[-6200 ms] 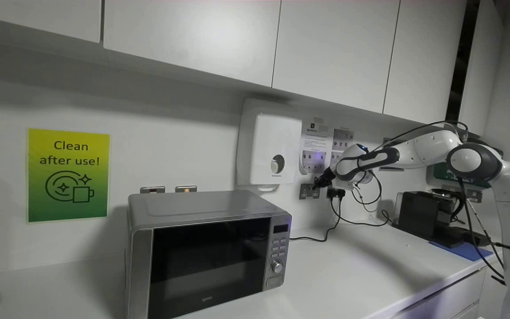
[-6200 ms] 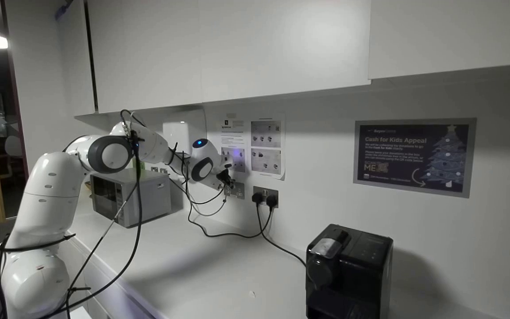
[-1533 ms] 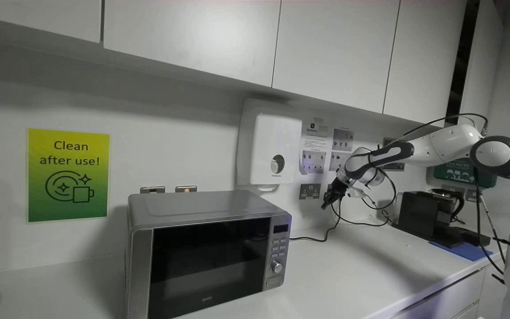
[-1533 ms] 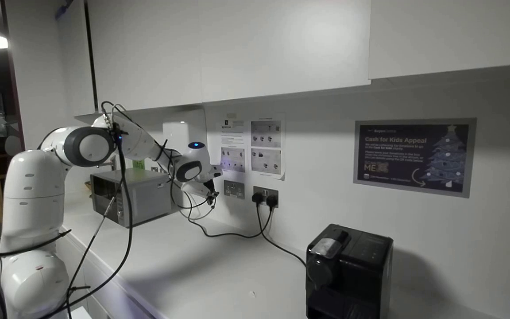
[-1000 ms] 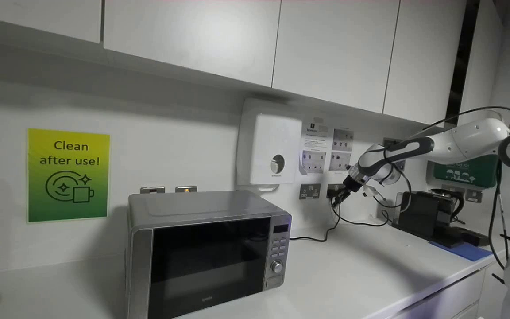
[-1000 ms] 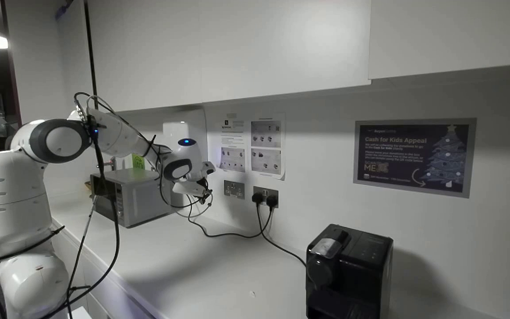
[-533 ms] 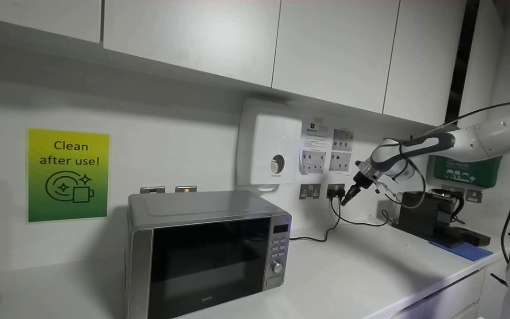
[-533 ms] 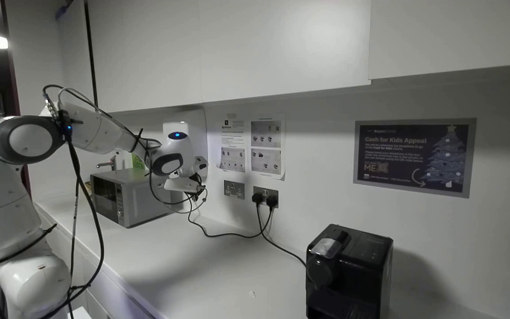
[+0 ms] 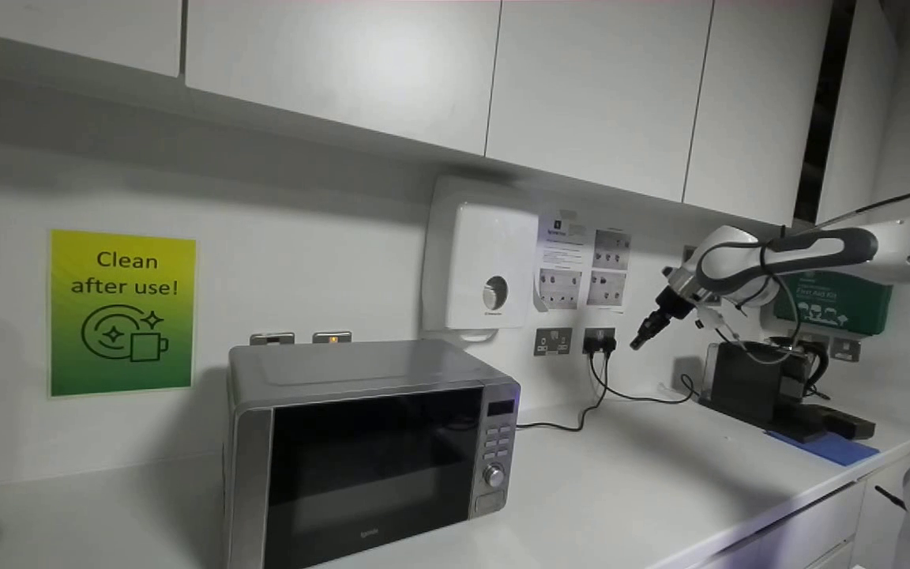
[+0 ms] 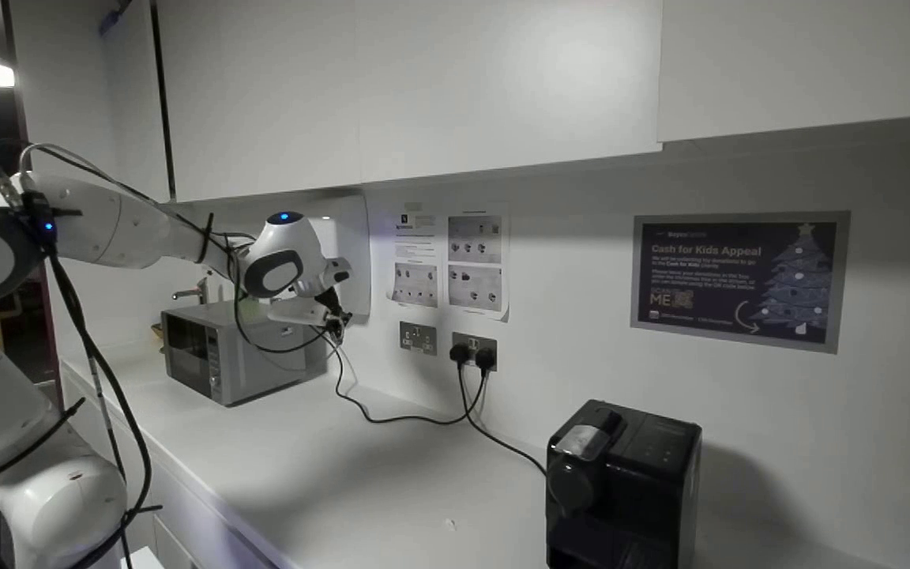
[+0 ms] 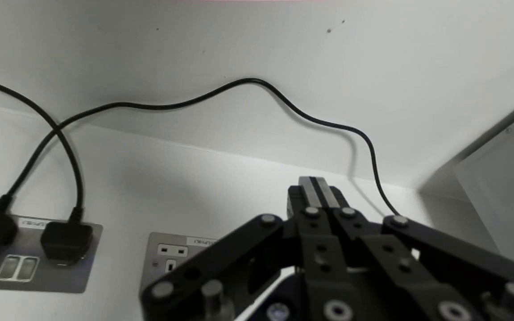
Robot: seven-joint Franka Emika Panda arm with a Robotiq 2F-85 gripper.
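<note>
- The gripper (image 11: 318, 191) has drawn back from the wall (image 11: 159, 185) and hangs in free air, jaws pressed together on nothing
- The plugless socket (image 11: 174, 253) sits at 8 o'clock from it in the wrist view, well apart
- The nearer black plug (image 11: 66, 240), seated in the neighbouring socket (image 11: 56, 282), lies towards 9 o'clock; the microwave (image 11: 511, 187) at 3
- With this gap, work at either socket looks broken off

exterior views: opposite slants, sharing microwave (image 9: 372, 458) | wrist view: near sockets (image 11: 31, 243)
</note>
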